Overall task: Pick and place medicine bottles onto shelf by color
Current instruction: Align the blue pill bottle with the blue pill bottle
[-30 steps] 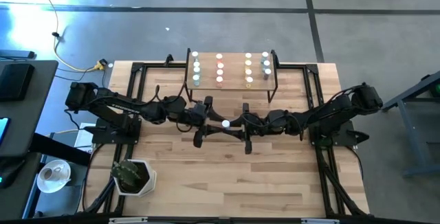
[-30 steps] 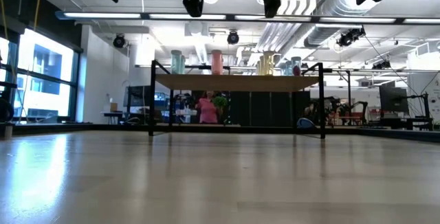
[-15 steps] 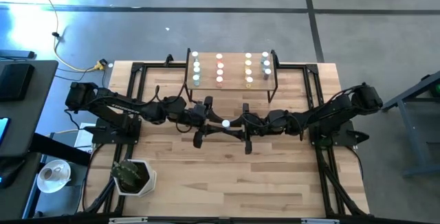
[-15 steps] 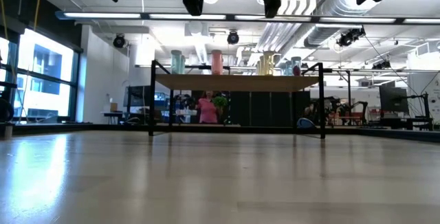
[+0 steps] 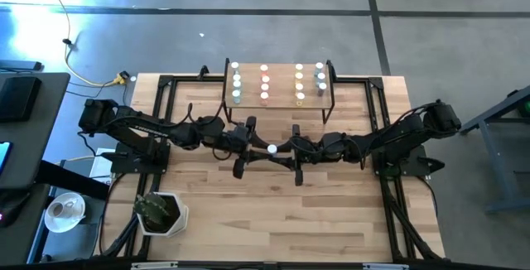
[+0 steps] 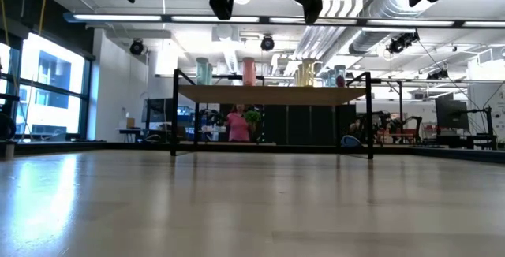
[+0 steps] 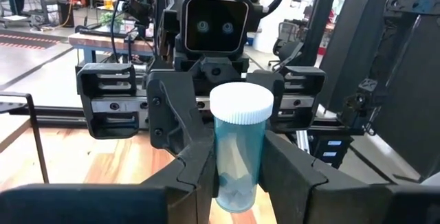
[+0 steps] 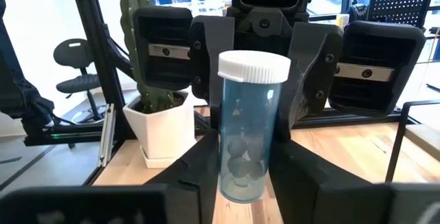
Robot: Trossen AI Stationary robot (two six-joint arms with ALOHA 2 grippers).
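A blue see-through medicine bottle with a white cap (image 5: 272, 149) stands upright in the air over the table's middle, between my two grippers, which face each other. My left gripper (image 7: 237, 183) and my right gripper (image 8: 244, 179) are both shut on it. The bottle also shows in the right wrist view (image 8: 251, 114). The shelf (image 5: 248, 103) stands at the table's far side with four rows of bottles by colour: teal (image 5: 236, 84), pink (image 5: 265, 84), yellow (image 5: 299, 84), blue-grey (image 5: 320, 79). The low view shows the shelf board (image 6: 268, 95) on thin black legs. My left gripper pinches the bottle's lower body (image 7: 230, 183) between its two fingers, coming level from the table's left. The bottle stands upright, cap up, clear of the table. My right gripper pinches the bottle's lower body (image 8: 237, 176) between its two fingers, coming level from the table's right. Where each pair of fingers ends against the other pair cannot be told.
A cactus in a white pot (image 5: 161, 212) stands at the table's near left. Black frame rails (image 5: 389, 179) run along the table's left and right sides. A person in pink (image 6: 237, 124) stands far behind the shelf.
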